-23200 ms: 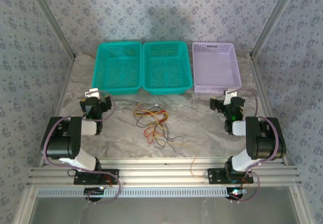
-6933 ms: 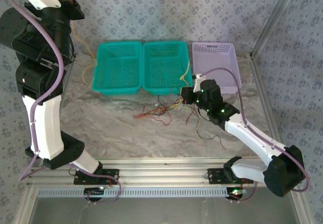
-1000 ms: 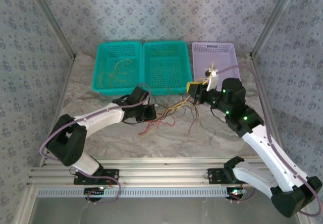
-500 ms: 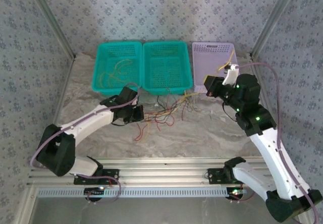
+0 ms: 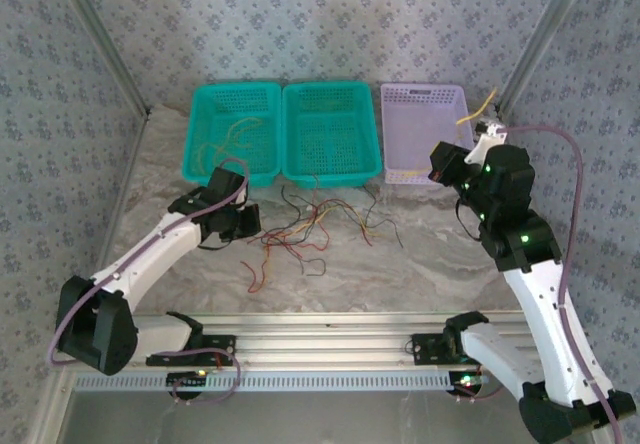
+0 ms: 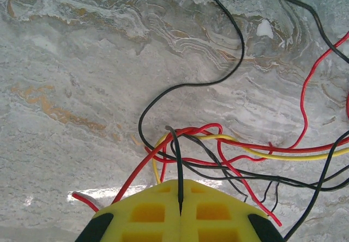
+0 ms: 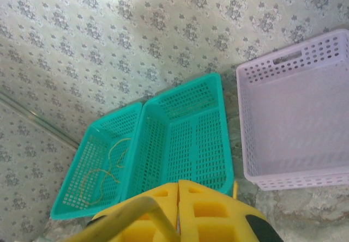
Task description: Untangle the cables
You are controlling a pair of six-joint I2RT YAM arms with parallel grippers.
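The left gripper [image 6: 180,190] hangs a little above the marble surface [image 5: 420,274], at the left end of the cables [image 5: 312,229]. Its yellow pads are pressed together on a black cable [image 6: 178,160], which rises out of a knot of red, yellow and black strands just in front of them. The rest of the heap sprawls loosely over the surface in front of the middle teal basket [image 5: 330,86], with a few black ends trailing off to the right.

The right gripper [image 7: 179,187] hangs high in the air near the right front corner of the lilac basket [image 5: 422,89]. Its pads are closed, pinching a yellow cable [image 5: 476,107] that pokes out on both sides of it. In its wrist view that cable curves across the front of one pad.

A second yellow cable [image 7: 109,163] lies in loose loops inside the left teal basket [image 5: 235,87], well apart from the heap.
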